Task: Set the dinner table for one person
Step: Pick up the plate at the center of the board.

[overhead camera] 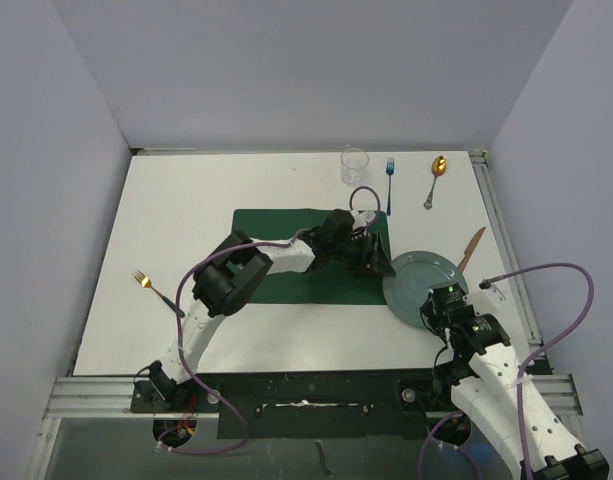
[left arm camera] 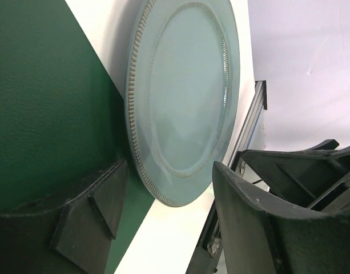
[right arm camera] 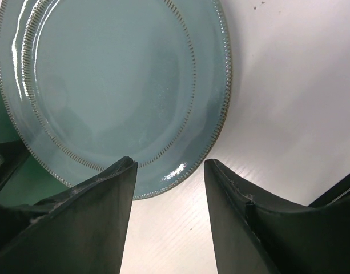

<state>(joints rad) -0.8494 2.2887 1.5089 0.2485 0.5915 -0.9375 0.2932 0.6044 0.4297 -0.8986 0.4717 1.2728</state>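
Dinner table [overhead camera: 186, 220] barely set, by my read. Right gripper [right arm camera: 169, 165] about half open, empty, plate [overhead camera: 423, 283] rim just ahead of its tips. Gold fork [overhead camera: 149, 284] lies well apart, left of the left gripper [overhead camera: 372, 264]. That one: part open, empty, plate edge just beyond its fingers, placemat [overhead camera: 286, 255] beneath. Plate only overlaps the mat's edge, not centred. Knife [overhead camera: 472, 248] just beyond the right gripper; glass [overhead camera: 354, 166], blue fork [overhead camera: 390, 182], spoon [overhead camera: 437, 178] well beyond the left one. All unplaced.

Dinner table [overhead camera: 186, 220] — plate [overhead camera: 421, 272] (touching placemat [overhead camera: 276, 225]).
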